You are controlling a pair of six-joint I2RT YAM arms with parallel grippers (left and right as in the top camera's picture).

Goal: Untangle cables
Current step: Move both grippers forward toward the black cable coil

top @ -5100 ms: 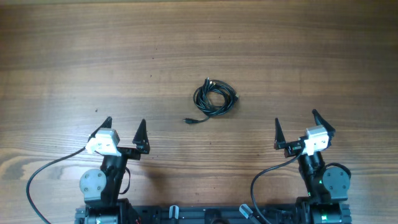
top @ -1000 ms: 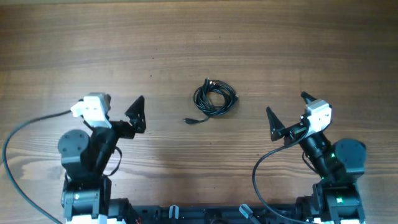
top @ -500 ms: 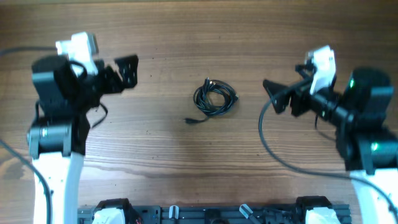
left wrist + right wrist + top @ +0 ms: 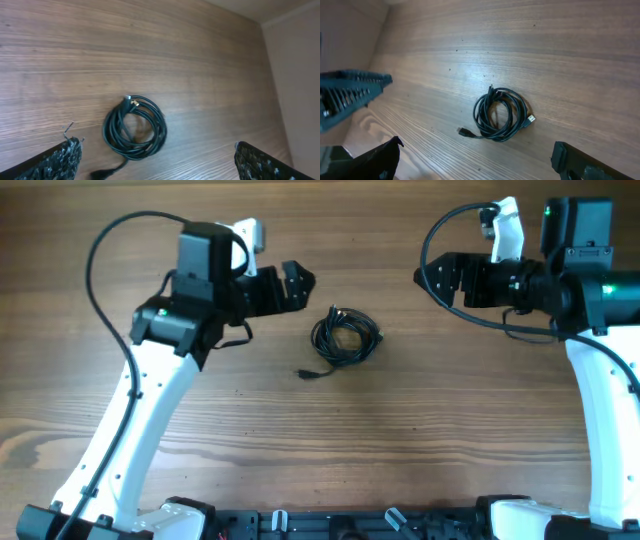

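**Cables [image 4: 345, 338] coiled and untouched on the table [image 4: 330, 450]**

The cables lie in 1 small coil, with 1 plug end sticking out. The left gripper [image 4: 297, 283] is near the coil and the right gripper [image 4: 432, 280] is farther off. Both jaws stand wide apart and hold nothing. In each wrist view the coil shows between the 2 fingers.

I'm looking at a brown wood-grain table [image 4: 330, 450] filling the overhead view; a plain beige wall [image 4: 297, 75] is showing beside its edge in the wrist views.
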